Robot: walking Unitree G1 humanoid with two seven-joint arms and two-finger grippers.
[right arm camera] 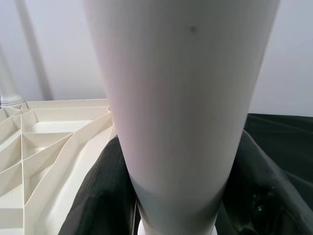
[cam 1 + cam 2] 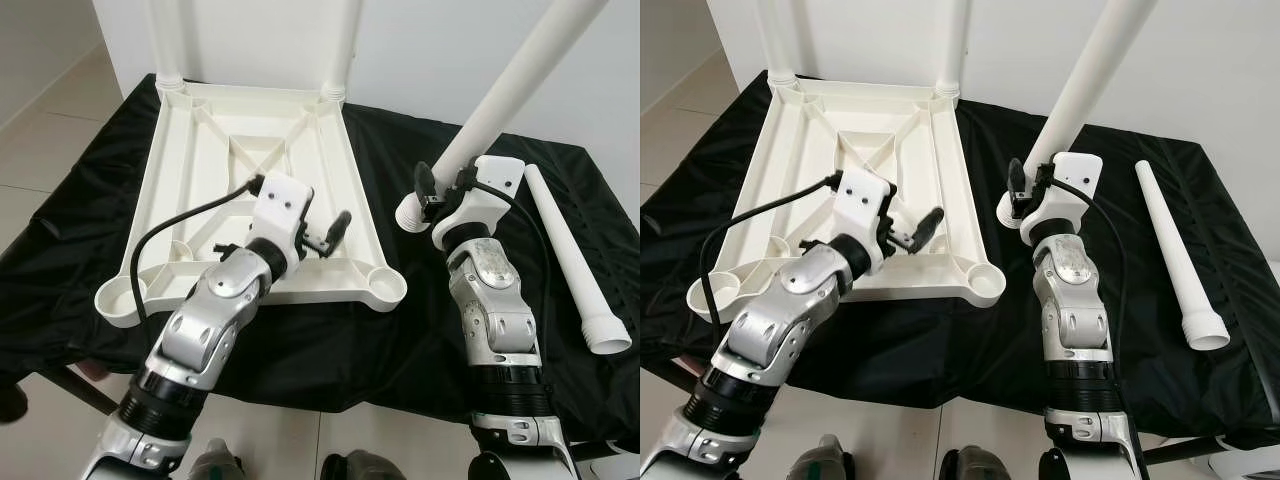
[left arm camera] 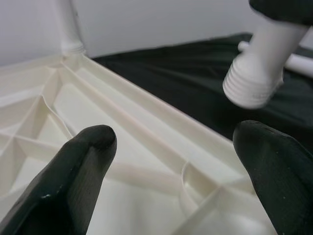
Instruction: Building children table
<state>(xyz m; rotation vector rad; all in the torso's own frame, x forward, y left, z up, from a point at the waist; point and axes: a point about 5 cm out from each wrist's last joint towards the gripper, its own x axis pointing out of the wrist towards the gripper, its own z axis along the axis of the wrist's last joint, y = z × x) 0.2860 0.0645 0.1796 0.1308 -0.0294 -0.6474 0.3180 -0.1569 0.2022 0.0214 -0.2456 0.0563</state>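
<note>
**Third leg held above the upturned tabletop**

A white plastic tabletop (image 2: 250, 190) is laid upside down on a black cloth (image 2: 430, 330), its ribbed underside facing up. Two legs are already seen standing in the far corner sockets; the two near sockets are seen open. A tapered white leg (image 2: 500, 100) is clamped near its threaded end by the right gripper (image 2: 432, 195) and is held tilted, the threads hanging just beside the near right socket (image 2: 385, 285). A spare leg (image 2: 575, 265) is laid flat on the cloth at the far right.

The left gripper (image 2: 325, 235) is held over the near edge of the tabletop, its fingers (image 3: 73, 171) spread apart with nothing between them.

The parts are judged to be light, stiff, hollow moulded plastic with a smooth, rather slippery skin. The leg is best gripped low, close to the thread, so that the long upper length is kept from swinging. The tabletop is likely to slide on the cloth while a leg is twisted in, so a rib or rim should be pinned by the free gripper.
</note>
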